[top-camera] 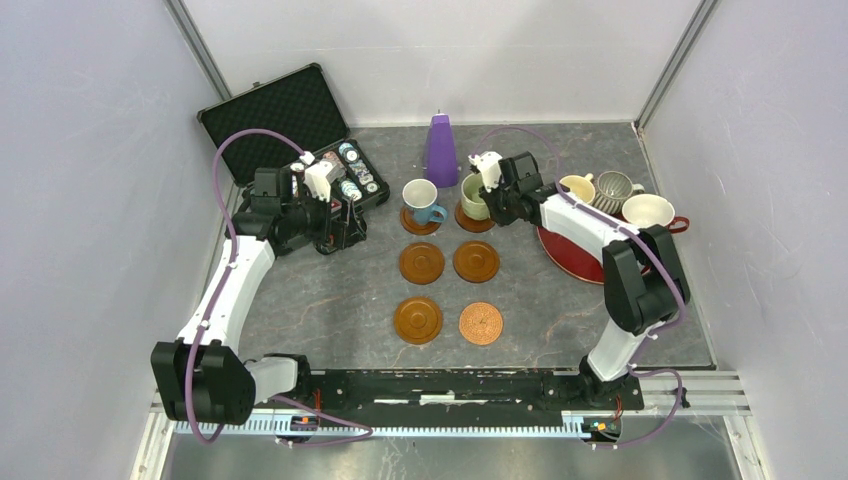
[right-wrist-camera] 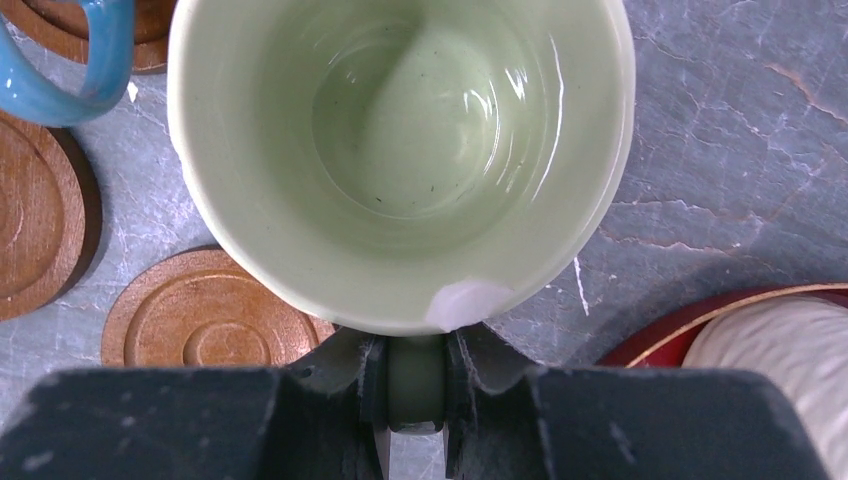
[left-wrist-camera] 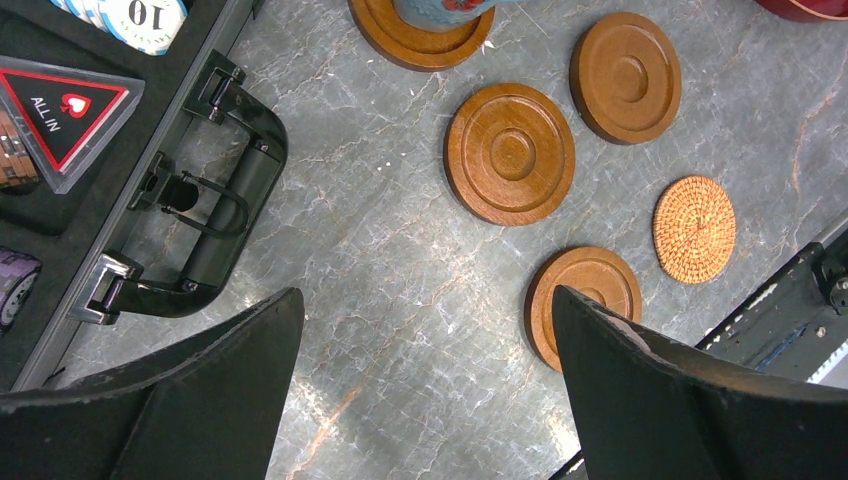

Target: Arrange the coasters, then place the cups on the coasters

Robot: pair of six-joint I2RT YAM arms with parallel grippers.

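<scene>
Right wrist view: the pale green mug (right-wrist-camera: 400,150) fills the frame, upright and empty, its mouth facing the camera. Its handle points straight back between the fingers of the right gripper (right-wrist-camera: 415,390), which are clamped on it, and its base is hidden. Left of those fingers a ringed coaster (right-wrist-camera: 205,315) is cut off by the mug's rim, a blue mug (right-wrist-camera: 60,70) ahead-left shows only its handle, and the left gripper (left-wrist-camera: 425,300) holds its fingers wide apart over the grey table (left-wrist-camera: 380,250).
</scene>
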